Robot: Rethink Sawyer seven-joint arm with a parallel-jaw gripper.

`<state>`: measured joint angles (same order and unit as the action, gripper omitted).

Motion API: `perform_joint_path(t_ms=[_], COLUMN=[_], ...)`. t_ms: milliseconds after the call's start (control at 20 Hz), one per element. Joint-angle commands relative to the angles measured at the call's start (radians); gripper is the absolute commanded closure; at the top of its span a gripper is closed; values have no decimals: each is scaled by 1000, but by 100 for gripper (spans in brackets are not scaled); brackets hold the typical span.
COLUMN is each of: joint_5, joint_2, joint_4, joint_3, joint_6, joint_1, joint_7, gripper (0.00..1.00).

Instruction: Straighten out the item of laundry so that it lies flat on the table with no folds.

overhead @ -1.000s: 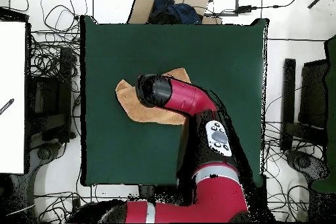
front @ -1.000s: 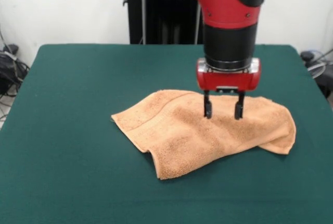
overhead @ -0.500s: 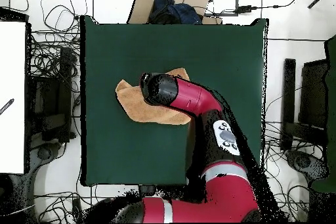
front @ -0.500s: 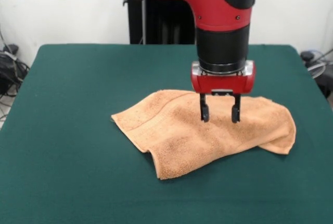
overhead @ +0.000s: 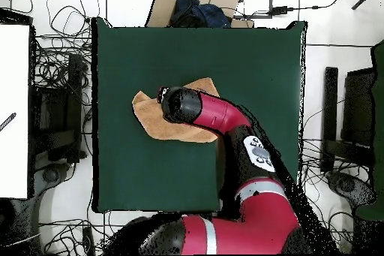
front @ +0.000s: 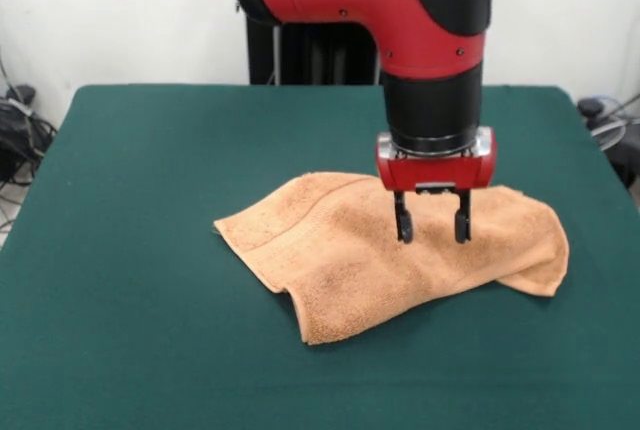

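The peach-orange towel (front: pixel 400 255) is lying near the middle of the dark green table (front: pixel 140 210), somewhat toward the right in the front view, and it is not yet flat. It is showing a doubled layer: an upper sheet is draping over a lower one, a thick folded edge is running along the near side, and a rounded lobe is bulging at the right end. A woven band is curving across the left part. The gripper (front: pixel 433 230) is hanging over the towel's upper middle with its two fingers spread apart, tips a few centimetres above the pile, not touching it. Nothing is being pinched. Judged from this, the unfolding is remaining almost wholly to be done.
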<state>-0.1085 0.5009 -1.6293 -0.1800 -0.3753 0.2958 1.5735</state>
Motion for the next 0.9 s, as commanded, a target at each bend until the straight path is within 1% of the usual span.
perform_joint_path(t_ms=[50, 350, 900], joint_5=[76, 97, 126], joint_2=[-48, 3, -12], joint_4=[-78, -104, -120], joint_3=[-122, -125, -154], joint_6=[47, -2, 32], joint_1=[46, 70, 103], joint_7=[18, 23, 38], gripper=[0, 0, 0])
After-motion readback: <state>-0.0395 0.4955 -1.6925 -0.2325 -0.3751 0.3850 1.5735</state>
